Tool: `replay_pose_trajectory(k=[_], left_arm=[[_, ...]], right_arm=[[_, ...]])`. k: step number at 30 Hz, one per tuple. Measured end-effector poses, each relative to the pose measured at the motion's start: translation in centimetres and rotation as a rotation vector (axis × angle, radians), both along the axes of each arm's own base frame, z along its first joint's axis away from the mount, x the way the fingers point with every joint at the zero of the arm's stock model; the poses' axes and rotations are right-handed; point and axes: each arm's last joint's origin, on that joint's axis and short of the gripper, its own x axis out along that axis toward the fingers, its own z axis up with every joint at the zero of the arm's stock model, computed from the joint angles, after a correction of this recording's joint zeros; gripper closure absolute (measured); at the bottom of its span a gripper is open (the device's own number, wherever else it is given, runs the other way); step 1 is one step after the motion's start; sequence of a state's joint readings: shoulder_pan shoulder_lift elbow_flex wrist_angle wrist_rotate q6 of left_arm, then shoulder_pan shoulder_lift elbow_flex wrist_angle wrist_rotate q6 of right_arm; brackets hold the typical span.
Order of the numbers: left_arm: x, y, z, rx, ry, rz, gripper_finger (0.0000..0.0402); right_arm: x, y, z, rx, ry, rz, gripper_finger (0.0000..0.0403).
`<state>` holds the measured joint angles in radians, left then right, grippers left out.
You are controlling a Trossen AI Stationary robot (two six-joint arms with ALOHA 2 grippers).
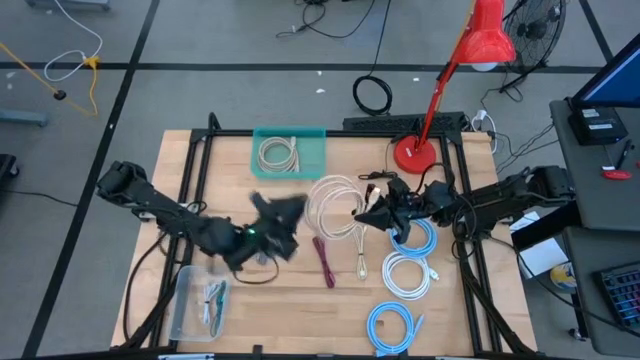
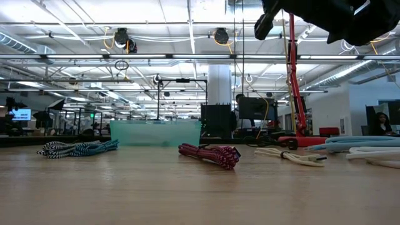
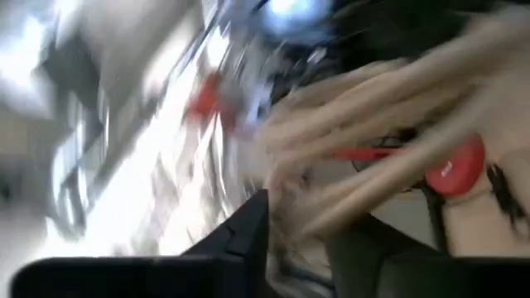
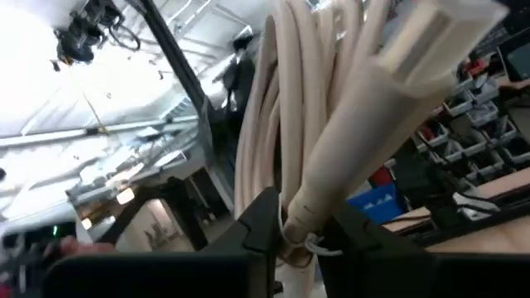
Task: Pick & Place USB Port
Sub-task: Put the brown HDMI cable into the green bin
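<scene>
A coil of cream-white USB cable (image 1: 335, 205) is held up over mid-table between both arms; in the right wrist view its strands (image 4: 273, 124) and a plug (image 4: 431, 41) stand up past the fingers. My right gripper (image 1: 372, 213) (image 4: 302, 223) is at the coil's right side, shut on it. My left gripper (image 1: 272, 225) is just left of the coil and blurred. The left wrist view shows smeared cream strands (image 3: 389, 141) ahead of one dark finger (image 3: 248, 232). A teal bin (image 1: 315, 140) at the far side has one coiled cable (image 1: 278, 153) lying in it. My right gripper pinches the cream cable bundle (image 4: 300, 203) between its two fingers (image 4: 261, 223), where several strands and the plug's neck are tied together. It comes level from the table's right side. The coil spreads beyond the fingertips; it is clear of the table.
A red cable (image 1: 325, 260) and a short white cable (image 1: 362, 262) lie toward the near edge. White and blue coils (image 1: 410, 270) fill the right side. A clear box (image 1: 190, 310) stands near left, and a red lamp (image 1: 412, 155) at the far right.
</scene>
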<state>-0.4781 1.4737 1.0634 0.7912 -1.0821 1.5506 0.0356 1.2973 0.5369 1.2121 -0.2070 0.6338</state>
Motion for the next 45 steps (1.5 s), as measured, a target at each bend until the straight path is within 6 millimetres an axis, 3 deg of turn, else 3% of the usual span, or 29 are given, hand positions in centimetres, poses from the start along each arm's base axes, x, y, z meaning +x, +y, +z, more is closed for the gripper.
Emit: replay_pose_trajectory(k=[4, 9, 15, 20, 27, 31, 33, 36, 39, 42, 45], left_arm=[[-1.6, 1.2, 2.0, -0.396, -0.362, 0.168, 0.0236], [-3.5, 3.2, 3.0, -0.673, -0.667, 0.201, 0.0216], [-3.3, 5.3, 2.9, -0.776, -0.797, 0.321, 0.0224], [-2.6, 7.0, 2.6, -0.766, -0.841, 0.369, 0.0227], [-4.6, 9.6, 4.5, -0.784, -0.946, 0.424, 0.0227], [-4.5, 10.0, 4.5, -0.787, -0.939, 0.324, 0.0227], [-3.6, 9.7, 3.2, -0.837, -0.859, 0.189, 0.0227], [-2.0, 9.5, 0.1, -1.122, -0.633, -0.089, 0.0227], [-0.3, 9.0, -2.8, -1.356, -0.376, -0.22, 0.0227], [0.2, 7.1, -5.3, -1.395, -0.22, -0.178, 0.0227], [-0.7, 6.6, -5.8, -1.248, -0.322, 0.049, 0.0227]], right_arm=[[0.3, -0.8, -1.0, -0.034, 0.096, -0.038, 0.0359], [0.4, -2.1, -1.8, -0.111, 0.179, -0.117, 0.0351], [-0.1, -2.3, -1.3, -0.194, 0.171, -0.148, 0.0359], [-1.1, -2.7, -0.8, -0.239, 0.272, -0.238, 0.0356], [-2.7, -3.0, 0.0, -0.28, 0.355, -0.391, 0.0355], [-3.0, -3.0, 0.4, -0.287, 0.33, -0.395, 0.0354], [-3.1, -3.0, 0.4, -0.294, 0.334, -0.395, 0.0354], [-3.1, -3.0, 0.5, -0.297, 0.329, -0.396, 0.0354], [-3.1, -3.0, 0.4, -0.298, 0.337, -0.395, 0.0354], [-3.1, -3.0, 0.3, -0.3, 0.345, -0.394, 0.0354], [-3.1, -3.0, 0.2, -0.308, 0.354, -0.394, 0.0354]])
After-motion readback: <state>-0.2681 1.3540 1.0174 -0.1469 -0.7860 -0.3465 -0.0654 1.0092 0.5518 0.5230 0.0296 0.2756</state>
